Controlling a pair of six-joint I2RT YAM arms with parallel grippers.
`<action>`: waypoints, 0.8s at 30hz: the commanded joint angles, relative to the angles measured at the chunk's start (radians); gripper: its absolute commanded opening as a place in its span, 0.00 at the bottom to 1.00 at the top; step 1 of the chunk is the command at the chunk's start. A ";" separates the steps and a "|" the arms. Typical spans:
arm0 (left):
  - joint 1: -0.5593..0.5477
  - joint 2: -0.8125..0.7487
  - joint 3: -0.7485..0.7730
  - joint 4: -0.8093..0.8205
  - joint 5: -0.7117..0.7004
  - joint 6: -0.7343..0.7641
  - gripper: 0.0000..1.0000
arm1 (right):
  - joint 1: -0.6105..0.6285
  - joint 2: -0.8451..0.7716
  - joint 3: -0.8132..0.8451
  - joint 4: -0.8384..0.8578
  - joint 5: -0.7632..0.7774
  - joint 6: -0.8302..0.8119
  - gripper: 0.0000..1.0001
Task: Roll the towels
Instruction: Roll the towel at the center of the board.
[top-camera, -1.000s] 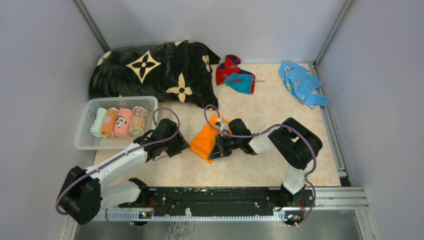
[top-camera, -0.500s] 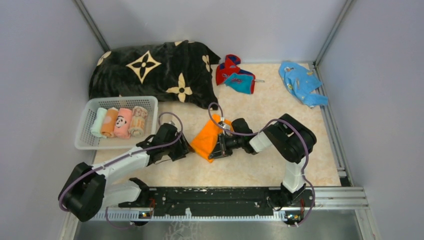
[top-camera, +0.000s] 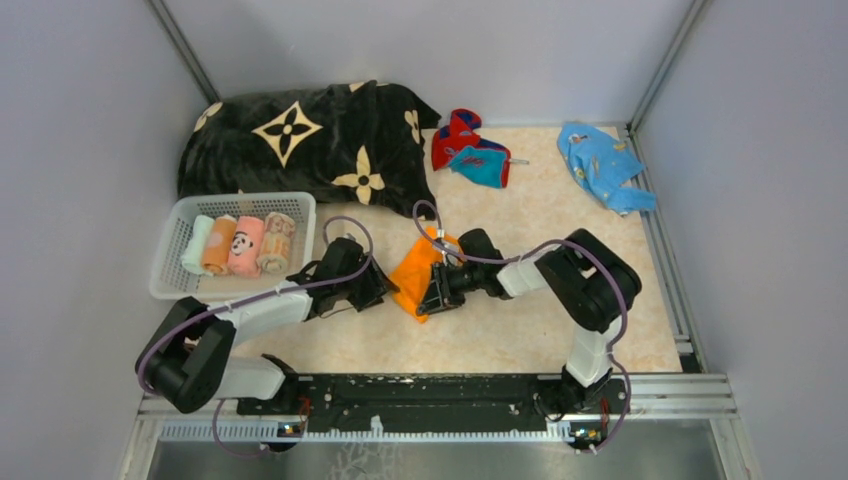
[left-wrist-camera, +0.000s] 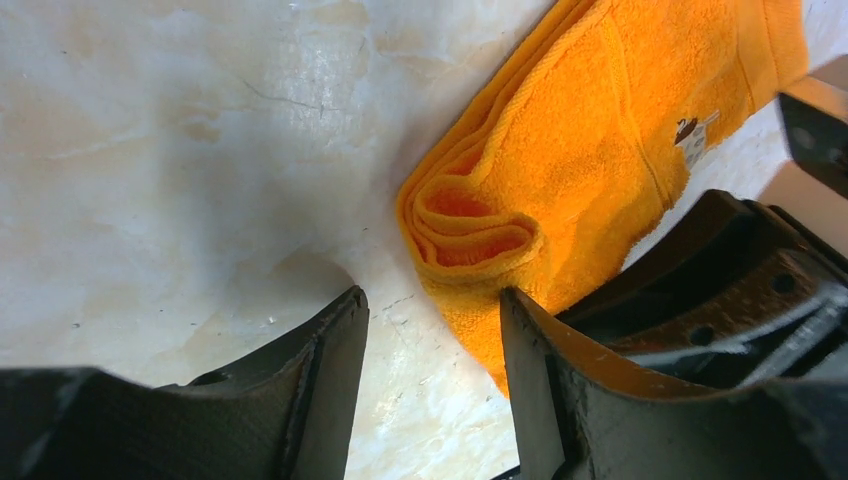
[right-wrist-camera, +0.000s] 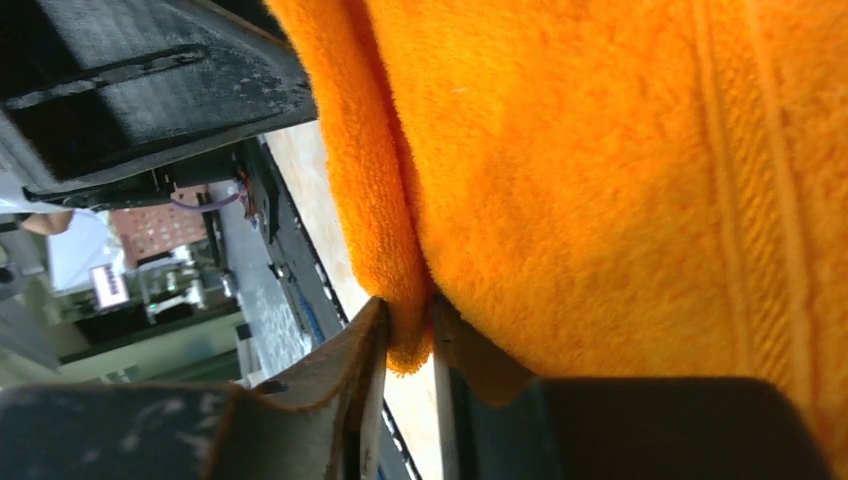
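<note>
An orange towel (top-camera: 413, 278) lies on the table's middle, folded, with a coiled end (left-wrist-camera: 470, 215) facing my left gripper. My left gripper (top-camera: 378, 290) is open and empty; in the left wrist view (left-wrist-camera: 430, 330) its jaws stand apart just short of the coiled end, the right fingertip (left-wrist-camera: 520, 330) against the towel's edge. My right gripper (top-camera: 432, 297) is shut on the towel's near edge (right-wrist-camera: 405, 330), and the towel (right-wrist-camera: 600, 150) fills the right wrist view. A red-and-teal towel (top-camera: 470, 150) lies crumpled at the back.
A white basket (top-camera: 168, 283) at the left holds pale green (top-camera: 197, 245), orange (top-camera: 219, 246), pink panda (top-camera: 245, 246) and beige patterned (top-camera: 277, 243) rolls. A black blanket (top-camera: 300, 140) lies behind it. A light blue cloth (top-camera: 603, 165) lies back right.
My left gripper has moved right, up to the orange towel's left end. The right gripper has kept its hold, and the towel has bunched narrower.
</note>
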 joint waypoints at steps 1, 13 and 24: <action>0.004 0.040 -0.027 -0.083 -0.063 -0.044 0.59 | -0.004 -0.138 0.068 -0.200 0.118 -0.156 0.28; 0.004 0.104 -0.052 -0.094 -0.038 -0.131 0.57 | 0.249 -0.347 0.235 -0.525 0.534 -0.485 0.37; 0.004 0.105 -0.072 -0.095 -0.034 -0.151 0.57 | 0.308 -0.219 0.265 -0.493 0.623 -0.537 0.37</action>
